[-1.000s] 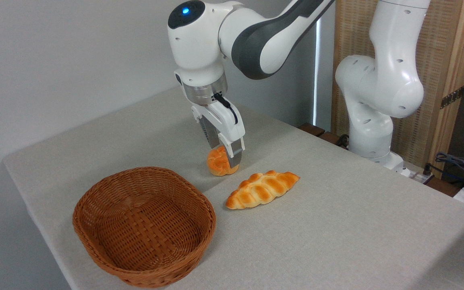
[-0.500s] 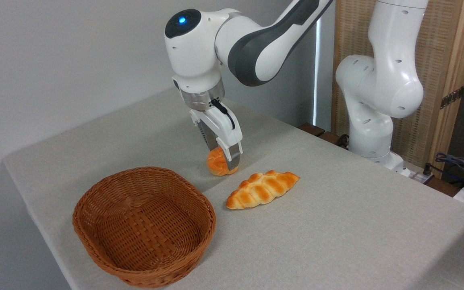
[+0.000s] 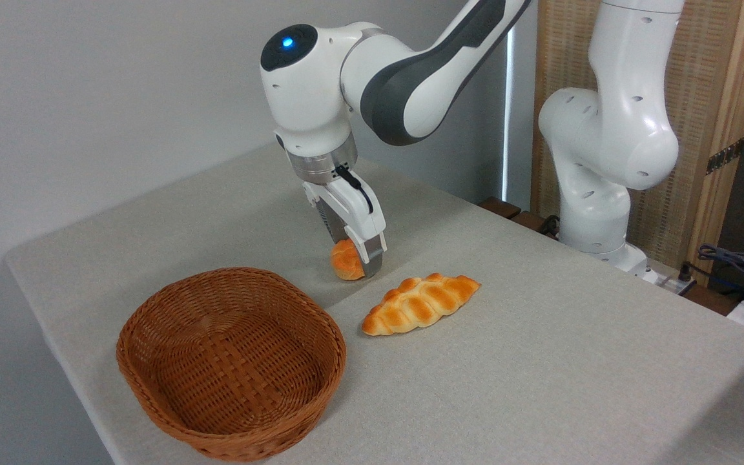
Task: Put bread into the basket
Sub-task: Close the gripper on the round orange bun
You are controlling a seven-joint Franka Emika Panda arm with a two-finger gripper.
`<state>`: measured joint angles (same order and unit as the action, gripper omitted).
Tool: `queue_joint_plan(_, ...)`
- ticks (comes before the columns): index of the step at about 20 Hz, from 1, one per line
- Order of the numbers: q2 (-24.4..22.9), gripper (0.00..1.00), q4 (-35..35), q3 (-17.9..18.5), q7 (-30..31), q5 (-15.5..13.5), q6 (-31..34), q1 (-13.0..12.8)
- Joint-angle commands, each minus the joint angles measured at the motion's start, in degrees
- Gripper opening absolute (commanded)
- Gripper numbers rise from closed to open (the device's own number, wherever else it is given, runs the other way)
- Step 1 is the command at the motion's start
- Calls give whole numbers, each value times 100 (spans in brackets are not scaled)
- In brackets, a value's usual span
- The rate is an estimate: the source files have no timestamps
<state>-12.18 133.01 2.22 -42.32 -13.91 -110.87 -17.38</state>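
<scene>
- While the gripper (image 3: 358,260) points down and tilts slightly, its fingers (image 3: 372,258) are open around the bread (image 3: 345,259), a small round orange-golden bun.
- The bun sits low between the fingers, just above or on the table (image 3: 540,361); whether it touches the cloth cannot be told.
- The near finger hides the bun's right side.
- The basket (image 3: 230,361), oval and woven of brown wicker, stands toward the front left of the table, apart from the bun, which is behind it and to its right.
- A braided golden loaf (image 3: 420,302) lies flat on the table, near the basket's right rim and in front of and to the right of the gripper, touching neither.
- The white arm (image 3: 404,71) reaches in from its base (image 3: 598,194) at the table's far right edge.
</scene>
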Motion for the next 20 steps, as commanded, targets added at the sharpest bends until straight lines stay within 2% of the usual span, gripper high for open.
queue_joint_plan(1,-21,86,76,94,39,-112,-163,-107)
queue_joint_plan(3,-12,66,76,94,31,-112,-163,-107)
queue_joint_plan(7,-12,49,76,94,22,-112,-163,-107)
queue_joint_plan(11,-12,44,76,94,-4,-112,-163,-116)
queue_joint_plan(20,-12,44,76,94,-48,-24,-58,-116)
